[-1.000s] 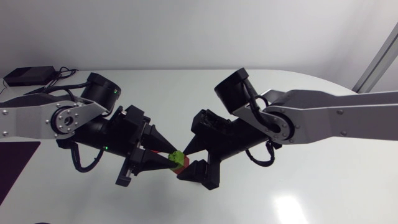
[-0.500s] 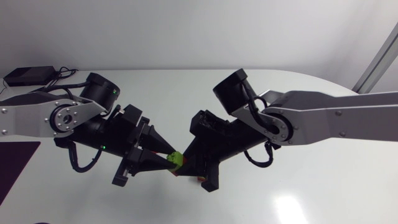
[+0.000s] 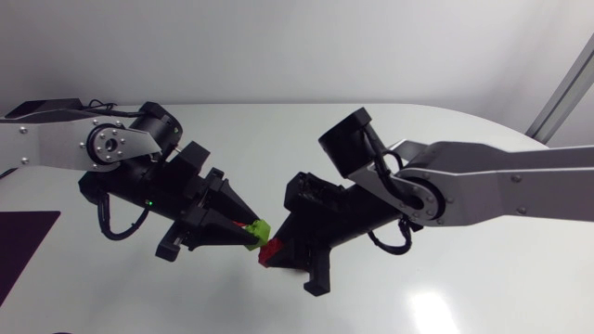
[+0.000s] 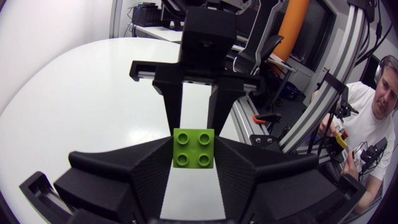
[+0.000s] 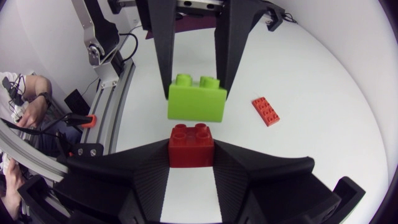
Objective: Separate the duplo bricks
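Red brick (image 3: pixel 269 250): it is clamped in the right hand (image 3: pixel 276 249), held up off the white tabletop (image 3: pixel 464 297) near its middle, with the studs pointed at the other arm.
Right hand: it is closed down to the brick's width, both wedge fingers pressed flat on opposite sides of the red brick, as seen plainly in the right wrist view (image 5: pixel 191 146). Nothing else is held.
Green brick (image 3: pixel 255 229): it is carried just ahead of the red brick and tilted against it. Its underside is turned to the red studs and its own four studs are faced back at the left wrist camera (image 4: pixel 193 148).
Left hand (image 3: pixel 249 232): it is closed on the green brick from two sides, the brick pinched right at the fingertips.
Between the bricks: they are held just beside each other, corner to corner. Whether an edge touches cannot be told.
Red plate (image 5: pixel 265 111): a small flat studded piece is seen lying on the tabletop beyond both bricks, beside one finger of the left hand and apart from it.
Change: a second ago the two bricks were seated together as one block between the two hands. Now the green one has been levered off and angled away. The left arm's elbow has been swung toward the far side of the tabletop, and the right hand has been drawn a little nearer with the red brick.
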Available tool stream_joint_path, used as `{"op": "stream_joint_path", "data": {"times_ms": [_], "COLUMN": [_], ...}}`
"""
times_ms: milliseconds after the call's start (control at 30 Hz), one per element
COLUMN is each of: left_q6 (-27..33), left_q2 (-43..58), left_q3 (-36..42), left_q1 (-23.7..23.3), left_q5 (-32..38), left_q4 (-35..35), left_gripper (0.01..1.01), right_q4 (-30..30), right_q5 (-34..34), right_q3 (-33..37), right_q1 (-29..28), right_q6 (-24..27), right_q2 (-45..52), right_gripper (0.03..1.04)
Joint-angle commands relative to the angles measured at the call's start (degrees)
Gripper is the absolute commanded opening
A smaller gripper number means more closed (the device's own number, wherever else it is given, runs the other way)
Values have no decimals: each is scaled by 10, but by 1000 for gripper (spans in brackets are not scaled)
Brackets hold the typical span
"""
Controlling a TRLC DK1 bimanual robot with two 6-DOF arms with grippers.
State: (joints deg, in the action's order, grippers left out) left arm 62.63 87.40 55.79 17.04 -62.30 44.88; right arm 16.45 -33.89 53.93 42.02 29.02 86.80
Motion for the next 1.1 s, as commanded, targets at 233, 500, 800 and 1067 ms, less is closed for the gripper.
{"op": "stream_joint_path", "data": {"times_ms": [233, 500, 800, 1067], "left_q6": [21, -13, -16, -43], "left_q2": [-45, -20, 71, 101], "left_q3": [-19, -119, -147, -159], "left_q1": [1, 41, 73, 99], "left_q5": [48, 257, 385, 431], "left_q4": [-22, -188, -267, -312], "left_gripper": [397, 398, 398, 411], "right_q4": [-2, -17, -156, -255], "right_q5": [29, 36, 76, 111], "right_q3": [-22, -26, -88, -121], "right_q1": [-33, -99, -165, -229], "right_q6": [14, 0, -48, -62], "right_q2": [-16, -59, -24, 39], "right_gripper": [280, 284, 285, 287]}}
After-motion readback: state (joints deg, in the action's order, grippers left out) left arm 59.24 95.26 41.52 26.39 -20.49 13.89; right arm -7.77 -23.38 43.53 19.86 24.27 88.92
